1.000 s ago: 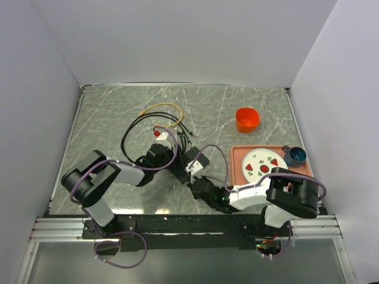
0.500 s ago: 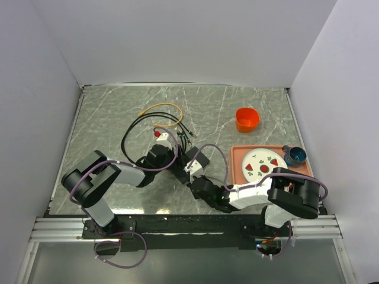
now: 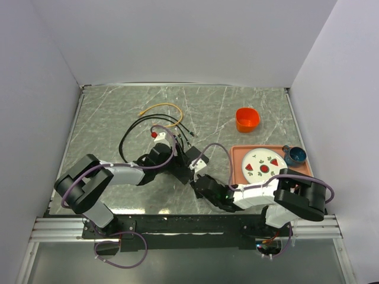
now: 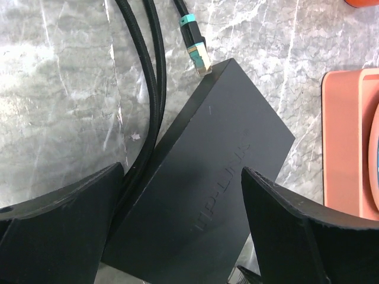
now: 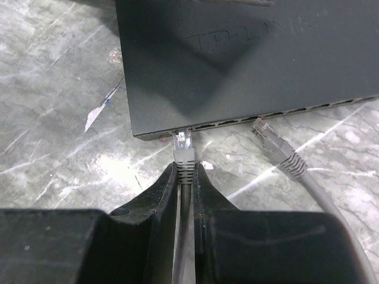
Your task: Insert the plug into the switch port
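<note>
The switch point(image 4: 213, 177) is a flat matte-black box lying on the marble table, its row of sockets point(image 5: 284, 112) facing my right gripper. My left gripper point(image 4: 183, 171) is open, with one finger point(image 4: 65, 219) on each side of the switch and black cables between the left finger and the box. My right gripper point(image 5: 185, 168) is shut on the grey plug point(image 5: 183, 148), pinching its ribbed boot. The plug's clear tip sits at the leftmost socket on the switch's edge. In the top view both grippers point(image 3: 177, 164) point(image 3: 201, 182) meet around the switch at the table's middle.
A second grey plug point(image 5: 275, 147) lies loose by the sockets. A teal-tipped plug point(image 4: 195, 47) and black cables point(image 4: 148, 77) lie beside the switch. The orange tray point(image 3: 235, 155) with a plate and blue cup point(image 3: 295, 155) is at the right. An orange bowl point(image 3: 247, 119) and a yellow cable point(image 3: 160, 107) lie farther back.
My left gripper's jaws have spread wider around the switch, and the left arm has shifted slightly left. The right gripper stays shut on the plug, edged slightly to the right.
</note>
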